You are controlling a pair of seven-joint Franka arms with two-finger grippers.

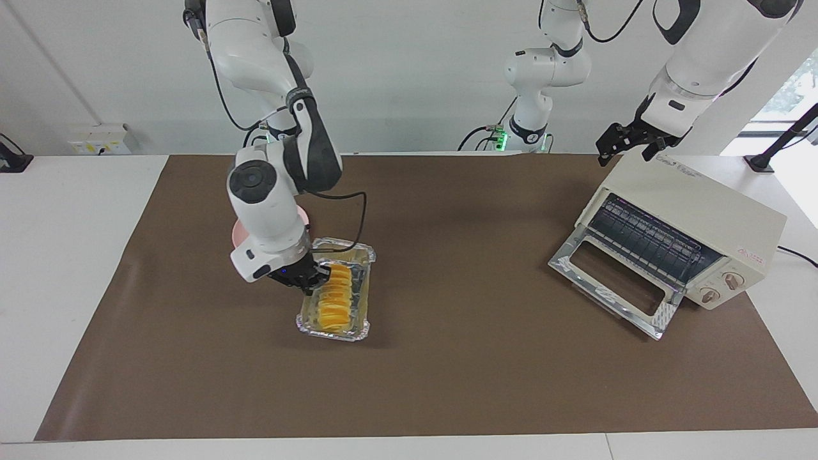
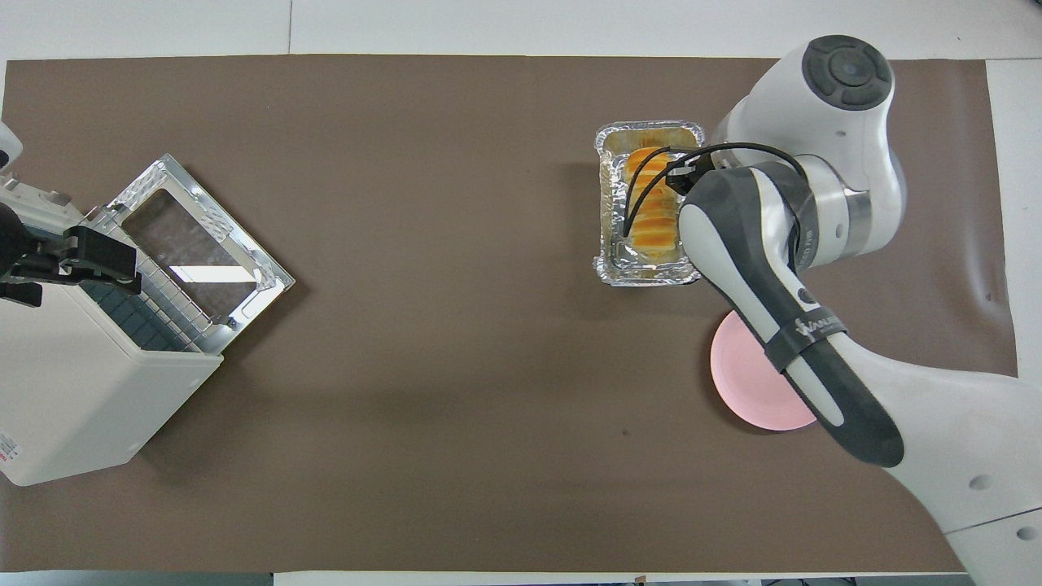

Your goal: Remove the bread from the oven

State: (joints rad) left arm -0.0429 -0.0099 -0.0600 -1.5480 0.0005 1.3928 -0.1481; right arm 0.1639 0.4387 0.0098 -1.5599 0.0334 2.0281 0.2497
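Note:
The bread [image 1: 335, 300] is a golden ridged loaf lying in a silver foil tray [image 1: 332, 332] held up above the brown mat, out of the oven. It also shows in the overhead view [image 2: 651, 220]. My right gripper [image 1: 314, 278] is at the tray's side toward the right arm's end, its fingertips near the middle of the loaf's long side. In the overhead view the arm hides it. The cream oven [image 1: 696, 204] stands at the left arm's end with its glass door [image 1: 607, 281] dropped open and its rack bare. My left gripper [image 1: 629, 148] hangs open over the oven's top.
A pink plate [image 2: 745, 382] lies nearer the robots than the foil tray [image 2: 647, 277], partly under the right arm. The oven [image 2: 73, 391] and its open door [image 2: 195, 244] take up the mat's corner at the left arm's end.

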